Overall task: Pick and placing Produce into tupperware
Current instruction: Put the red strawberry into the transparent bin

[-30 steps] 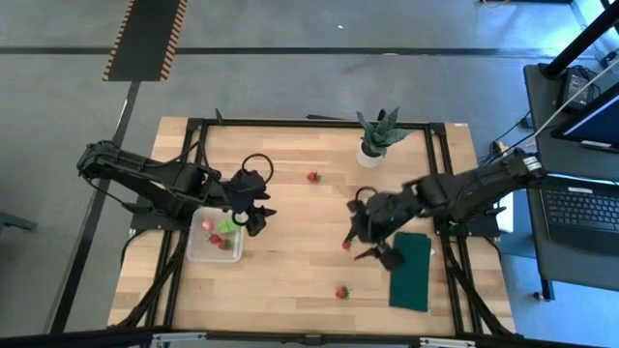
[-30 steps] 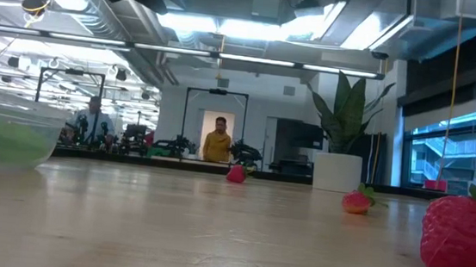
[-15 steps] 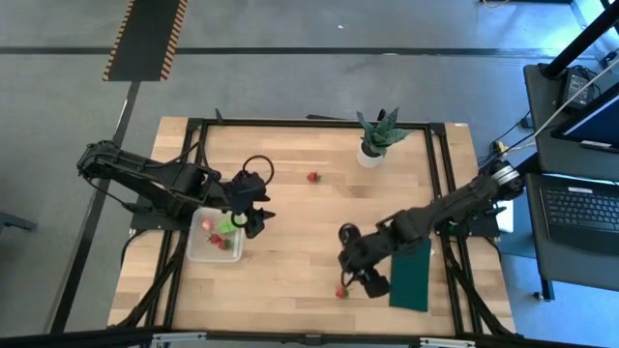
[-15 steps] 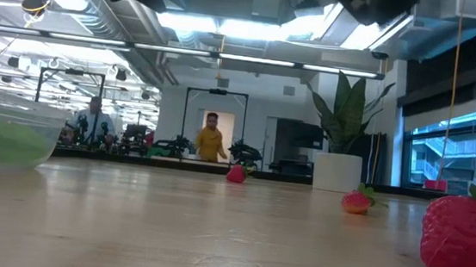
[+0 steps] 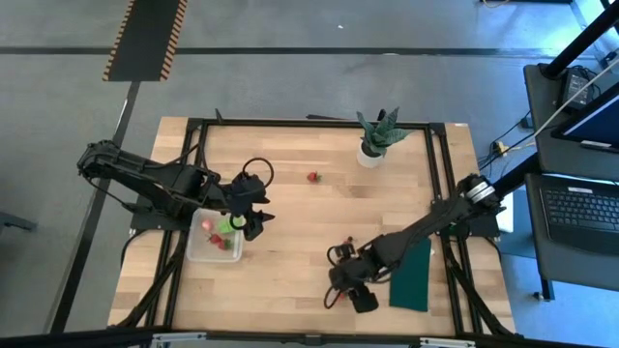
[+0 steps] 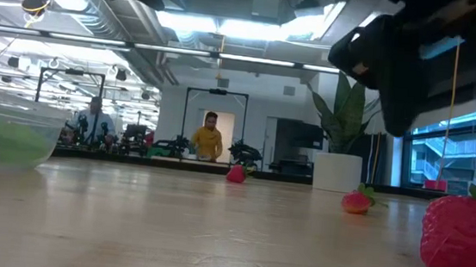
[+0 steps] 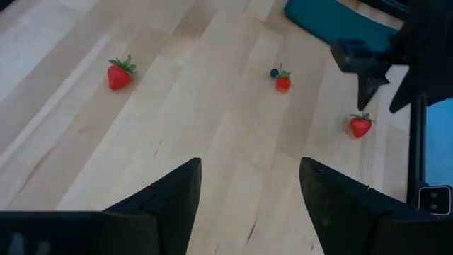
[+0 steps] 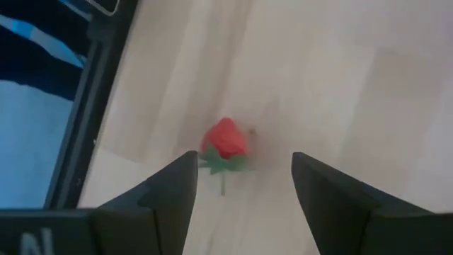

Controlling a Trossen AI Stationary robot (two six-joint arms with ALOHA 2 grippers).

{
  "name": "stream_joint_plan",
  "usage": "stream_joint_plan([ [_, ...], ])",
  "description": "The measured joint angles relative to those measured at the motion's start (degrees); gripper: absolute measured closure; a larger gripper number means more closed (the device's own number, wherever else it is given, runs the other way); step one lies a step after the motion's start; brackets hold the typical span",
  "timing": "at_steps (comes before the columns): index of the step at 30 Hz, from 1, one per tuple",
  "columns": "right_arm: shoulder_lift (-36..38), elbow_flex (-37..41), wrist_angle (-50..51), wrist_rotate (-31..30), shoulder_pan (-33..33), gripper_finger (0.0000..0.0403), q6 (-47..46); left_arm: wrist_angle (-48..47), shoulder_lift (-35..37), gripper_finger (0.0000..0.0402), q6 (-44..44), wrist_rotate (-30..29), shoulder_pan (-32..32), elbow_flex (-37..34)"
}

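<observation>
The strawberry [image 8: 225, 139] that the right gripper [image 8: 241, 202] was after lay on the bare wooden surface [image 5: 290, 280] near its front edge, between the open jaws in the right wrist view and not yet touched. In the high view that gripper [image 5: 346, 290] hung over the spot and hid the berry. The tupperware [image 5: 198, 249] sat well apart, toward the left side, with a leafy green piece [image 5: 226, 224] and some red pieces already inside. The left gripper [image 5: 253, 215] hovered at its far rim, jaws open and empty. Another strawberry [image 5: 312, 177] lay near the potted plant [image 5: 375, 138], and a smaller piece [image 7: 282, 82] rested between the two.

The berry was small, rounded and probably light, so I judged the main risk to be a fingertip landing on it off-centre and flicking it sideways. The surface's edge and the dark frame looked close by, so a nudged berry could roll off. Closing too high might catch only the green top and let the fruit slip out on the lift. The green cloth [image 5: 410, 275] lay just beside the gripper and might snag a finger. Carrying across, the right arm would be heading toward the left arm waiting at the container, so a clash there was possible.

No brand, label or readable writing showed anywhere.
</observation>
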State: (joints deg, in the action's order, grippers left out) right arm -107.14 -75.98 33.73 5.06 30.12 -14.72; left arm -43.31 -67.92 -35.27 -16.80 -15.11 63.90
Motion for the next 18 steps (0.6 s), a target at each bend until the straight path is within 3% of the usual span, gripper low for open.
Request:
stream_joint_plan([
  [8, -6.19, -5.15, 0.9, 0.07, 2.04, 0.0171, 1.41, -0.57, 0.0, 0.017, 0.0, 0.0, 0.0, -0.02],
  [18, -6.71, -4.52, 0.61, -3.06, 1.98, 0.0171, 1.7, -1.22, 0.0, 0.017, 0.0, 0.0, -0.88, -0.02],
])
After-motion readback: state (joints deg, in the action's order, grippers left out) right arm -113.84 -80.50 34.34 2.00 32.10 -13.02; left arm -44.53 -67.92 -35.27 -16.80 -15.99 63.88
